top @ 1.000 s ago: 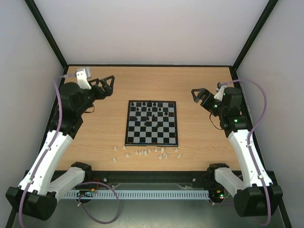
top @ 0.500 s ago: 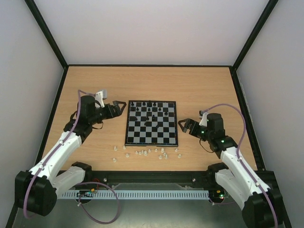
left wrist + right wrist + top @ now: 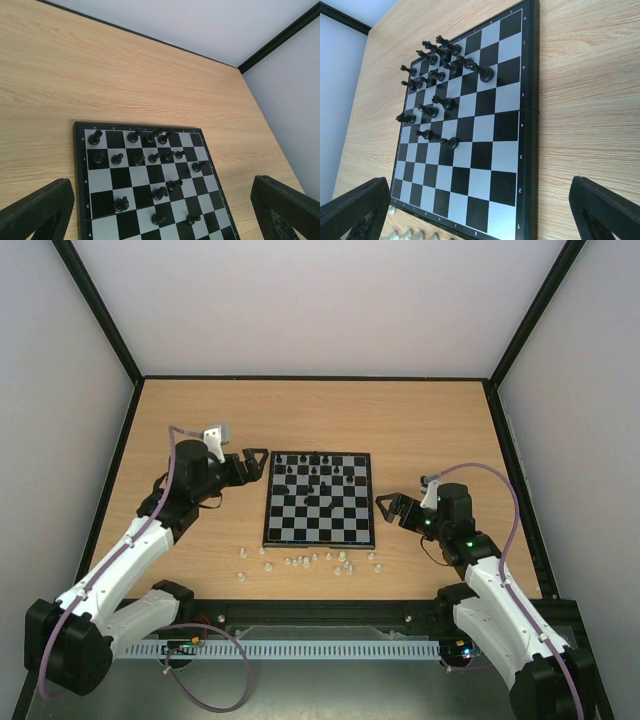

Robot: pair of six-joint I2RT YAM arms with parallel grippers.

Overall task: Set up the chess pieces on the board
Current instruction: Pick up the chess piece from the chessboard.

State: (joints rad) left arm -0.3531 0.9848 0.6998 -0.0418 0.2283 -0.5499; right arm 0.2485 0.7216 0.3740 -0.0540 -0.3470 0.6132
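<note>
Top external view, Ben: where does everything sit?

Ben: The board (image 3: 320, 528) lies mid-tabletop (image 3: 430, 420). Black pieces (image 3: 314, 476) stand scattered over its far half, out of order. White pieces (image 3: 312, 560) sit in a loose row on the wood just beside its near edge, none on a square.

Ana: And the arms?

Ben: Left gripper (image 3: 258, 464) hovers by the board's far-left corner, right gripper (image 3: 381, 510) by its right edge. Both sets of fingers are spread wide and hold nothing. The left wrist view shows its fingers (image 3: 37, 212) framing the board with only air between them.

Ana: So the first pick isn't begun. How to do it well?

Ben: My judgement is to start with the stragglers at the ends of the white row, which stand apart from the others. Each piece is far smaller than the fingers, so narrow them before descending, come straight down, and close gently around the piece's middle. Leave the crowded centre for later, or neighbours get knocked. I can't tell whether any white piece lies on its side; they're too small.
</note>
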